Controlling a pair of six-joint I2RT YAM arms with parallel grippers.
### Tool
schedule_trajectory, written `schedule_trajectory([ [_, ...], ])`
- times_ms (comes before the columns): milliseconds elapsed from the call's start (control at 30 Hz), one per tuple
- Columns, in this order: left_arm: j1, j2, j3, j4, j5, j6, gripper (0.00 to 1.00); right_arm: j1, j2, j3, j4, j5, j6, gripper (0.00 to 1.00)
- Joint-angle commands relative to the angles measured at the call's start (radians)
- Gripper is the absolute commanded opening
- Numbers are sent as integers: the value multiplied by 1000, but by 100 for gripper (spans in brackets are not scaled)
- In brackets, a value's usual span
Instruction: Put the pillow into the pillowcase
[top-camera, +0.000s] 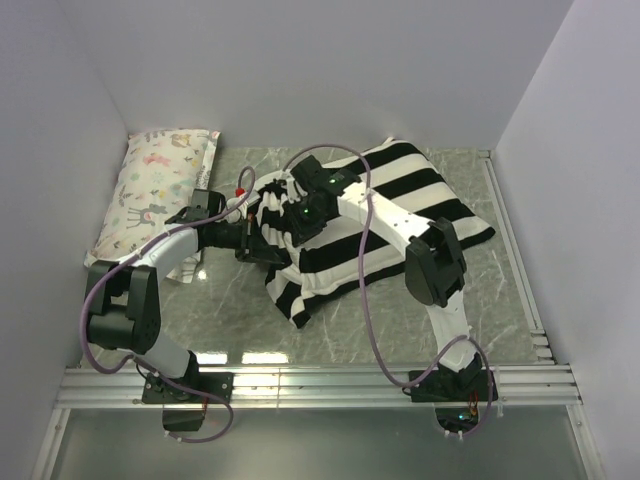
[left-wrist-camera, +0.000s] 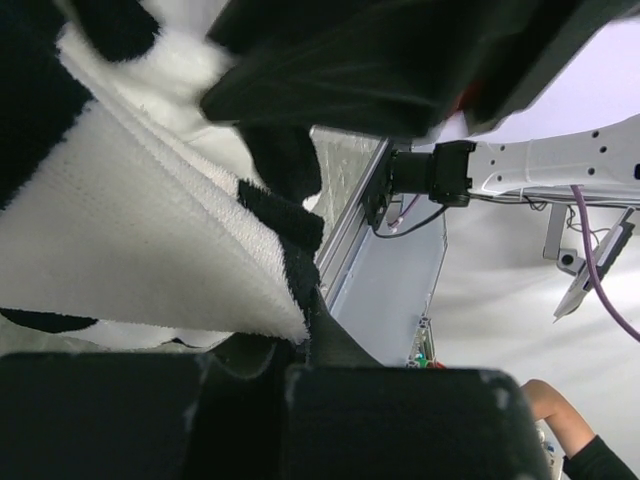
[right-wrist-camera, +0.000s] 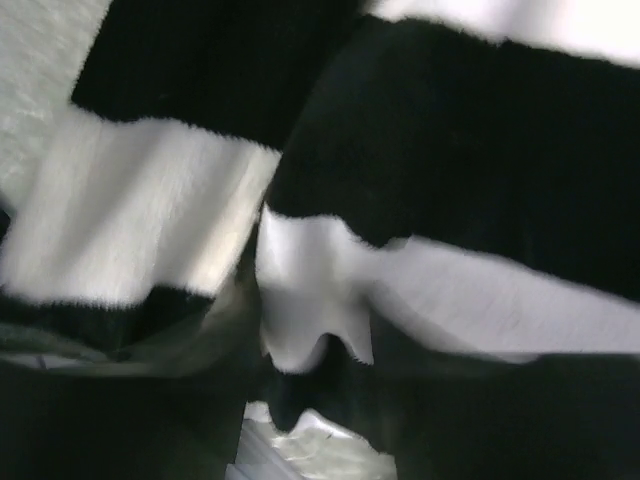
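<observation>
The black and white striped pillowcase (top-camera: 400, 205) lies flat across the middle of the table, its bunched open end pointing left. The cream pillow lies in open view at the left; a small pale patch (top-camera: 236, 208) shows by the opening, and I cannot tell what it is. My left gripper (top-camera: 262, 248) is at the lower side of that end, shut on the case's edge (left-wrist-camera: 250, 290) in its wrist view (left-wrist-camera: 300, 345). My right gripper (top-camera: 298, 215) reaches down from above, shut on a fold of the striped fabric (right-wrist-camera: 310, 320) between its jaws (right-wrist-camera: 310, 385).
The cream pastel animal print pillow (top-camera: 155, 190) lies at the back left against the wall. White walls close in the left, back and right. A metal rail (top-camera: 320, 385) runs along the near edge. Green marble table (top-camera: 400, 320) shows in front of the case.
</observation>
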Motion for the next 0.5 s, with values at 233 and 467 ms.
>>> schedule_trajectory([
  [233, 8, -95, -7, 307, 68, -244, 1, -124, -296, -172, 133, -251, 55, 0],
  [467, -225, 104, 78, 639, -208, -427, 1, -164, -445, -255, 210, -369, 94, 0],
])
